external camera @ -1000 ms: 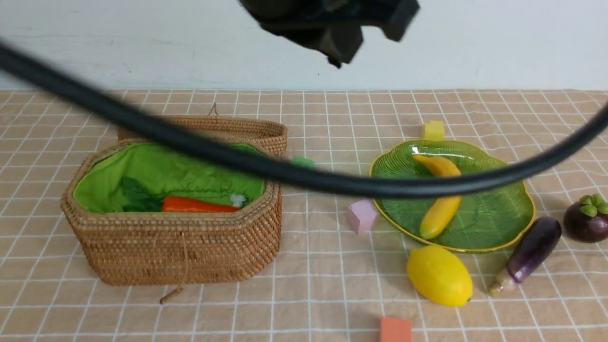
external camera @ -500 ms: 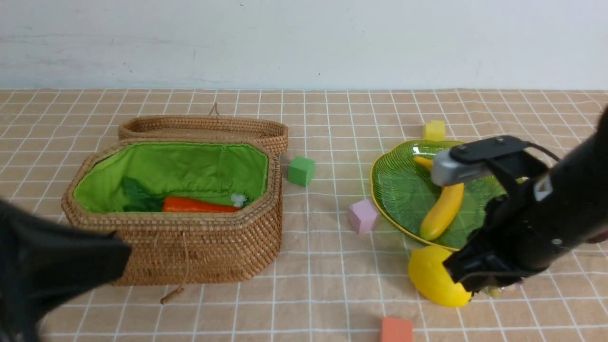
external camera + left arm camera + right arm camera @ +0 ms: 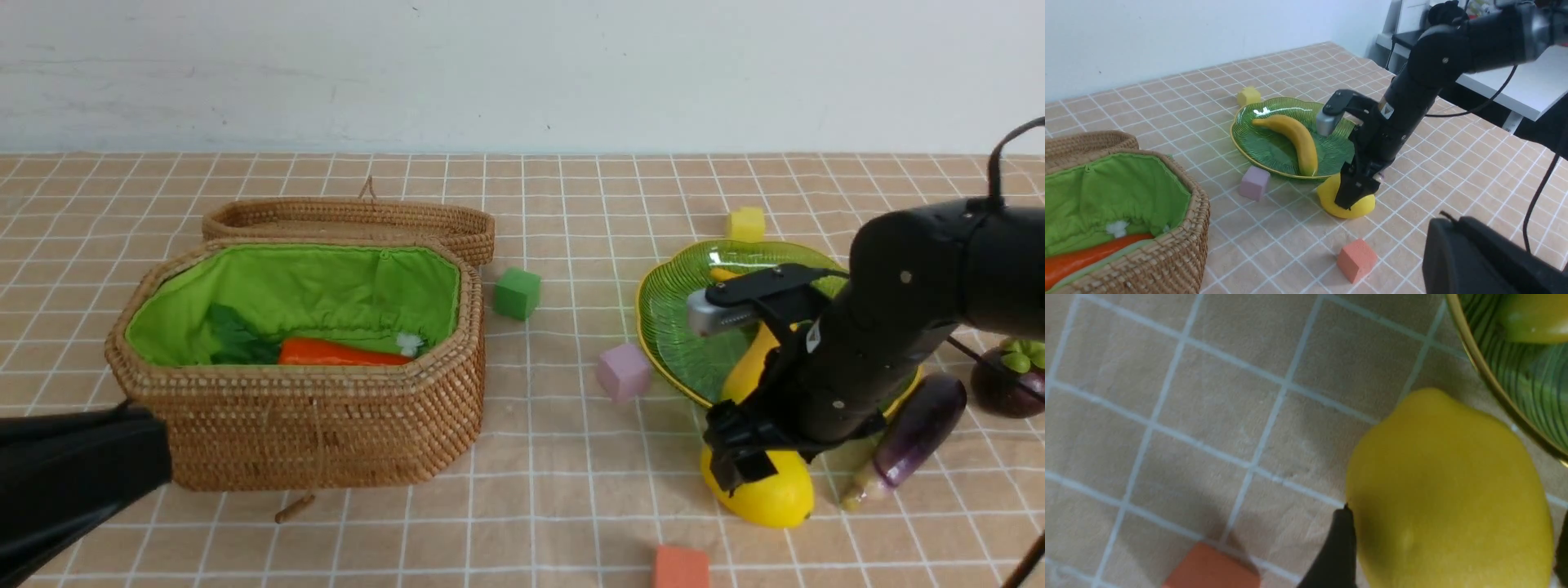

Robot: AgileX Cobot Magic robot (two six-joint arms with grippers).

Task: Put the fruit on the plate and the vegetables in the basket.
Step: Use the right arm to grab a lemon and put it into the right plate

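Observation:
The yellow lemon (image 3: 775,496) lies on the cloth just in front of the green glass plate (image 3: 678,318). My right gripper (image 3: 755,461) is down over it and open, one finger on either side of the lemon (image 3: 1449,490). The banana (image 3: 739,376) lies on the plate. The purple eggplant (image 3: 918,429) and the mangosteen (image 3: 1008,380) lie on the cloth to the plate's right. The carrot (image 3: 343,353) lies in the green-lined basket (image 3: 326,425). My left gripper (image 3: 159,457) is held high at the near left, shut and empty. I see no radish.
The shallow wicker lid (image 3: 351,219) lies behind the basket. Foam cubes lie about: green (image 3: 516,293), pink (image 3: 622,371), yellow (image 3: 745,224), and orange (image 3: 679,567) just in front of the lemon. A white shelf (image 3: 1531,81) stands beyond the table's right side.
My right arm has come down from overhead and set its open fingers around the lemon. My left arm has moved to the near left corner. The objects have not moved.

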